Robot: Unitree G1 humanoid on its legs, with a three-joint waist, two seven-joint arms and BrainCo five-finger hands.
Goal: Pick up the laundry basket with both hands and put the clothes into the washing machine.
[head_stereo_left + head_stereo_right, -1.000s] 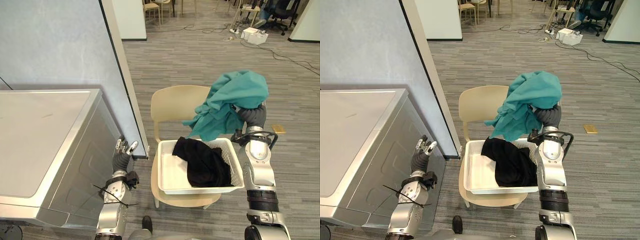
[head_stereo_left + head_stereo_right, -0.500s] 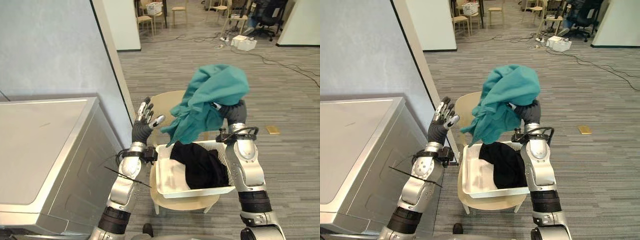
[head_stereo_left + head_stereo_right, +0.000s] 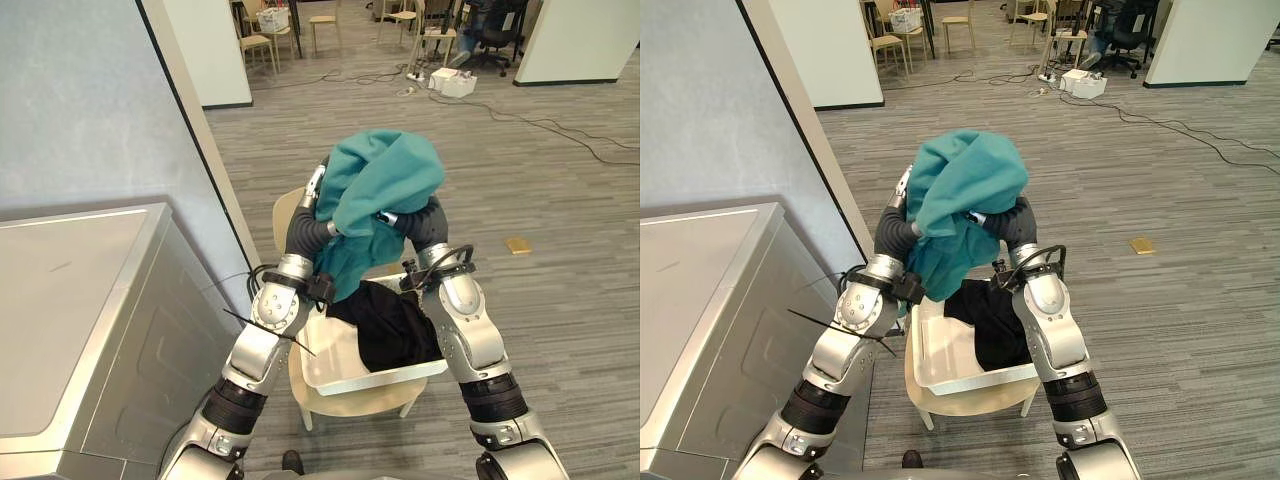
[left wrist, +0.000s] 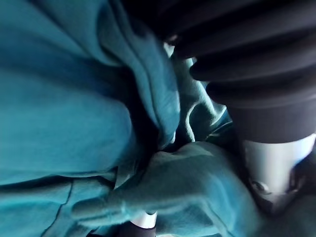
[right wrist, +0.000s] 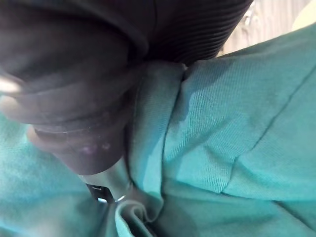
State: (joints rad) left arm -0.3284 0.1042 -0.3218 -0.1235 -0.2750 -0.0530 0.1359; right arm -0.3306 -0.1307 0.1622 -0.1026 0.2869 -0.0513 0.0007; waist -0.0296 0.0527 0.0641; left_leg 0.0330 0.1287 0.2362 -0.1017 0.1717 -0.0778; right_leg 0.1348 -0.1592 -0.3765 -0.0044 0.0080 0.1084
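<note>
Clearly, the task is somewhere in its middle part. The teal garment (image 3: 385,180) is held high in the air, above the laundry basket (image 3: 370,378) and free of it, so one piece of clothing has been taken out but not yet delivered. The black garment (image 3: 395,325) lies in the basket, partly draped over its far rim, and it remains to be moved. The basket itself is not carried; it rests on the seat of a beige chair (image 3: 340,402). The washing machine (image 3: 70,300) stands to the robot's left, well apart from the lifted cloth, and its opening cannot be seen, so nothing is judged to be loaded yet.

The teal garment is bunched around the right hand (image 3: 422,222). Most of this hand is buried in the folds, but a small part of its fingers is seen curled into the cloth, so it is judged to be closed on the garment and carrying its weight. The left hand (image 3: 312,205) is laid against the other side of the same bundle. One finger is seen straight along the cloth, so this hand is judged to be flat and pressing rather than gripping.
</note>
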